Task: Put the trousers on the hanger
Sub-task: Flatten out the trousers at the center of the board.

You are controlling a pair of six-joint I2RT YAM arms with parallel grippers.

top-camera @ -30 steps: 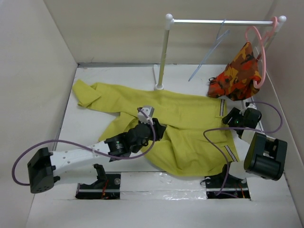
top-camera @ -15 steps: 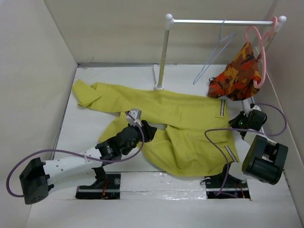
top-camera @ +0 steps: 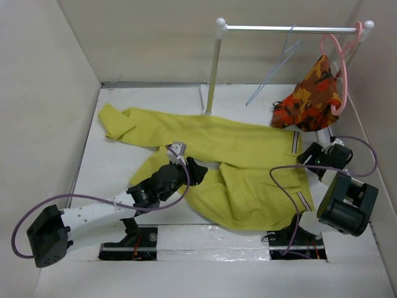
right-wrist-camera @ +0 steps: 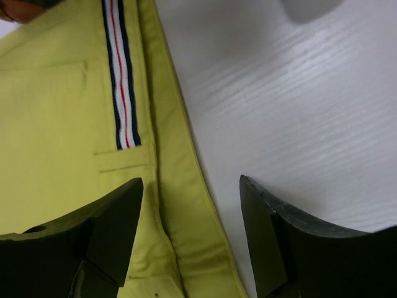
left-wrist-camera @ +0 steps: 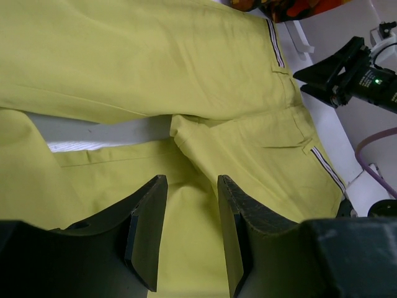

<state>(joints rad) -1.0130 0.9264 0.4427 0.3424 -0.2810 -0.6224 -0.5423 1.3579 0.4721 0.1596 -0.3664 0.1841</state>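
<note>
Orange camo garment (top-camera: 310, 99) on pink hanger (top-camera: 343, 74), hung fr white rail (top-camera: 260, 28).

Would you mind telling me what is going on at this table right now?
Two robot arms are working on the yellow trousers, which lie spread flat on the table. The left gripper hovers open over the crotch, and the right gripper sits open at the striped waistband edge; neither holds cloth. The pale-blue hanger hangs empty on the rail, beside a camouflage garment.
</note>
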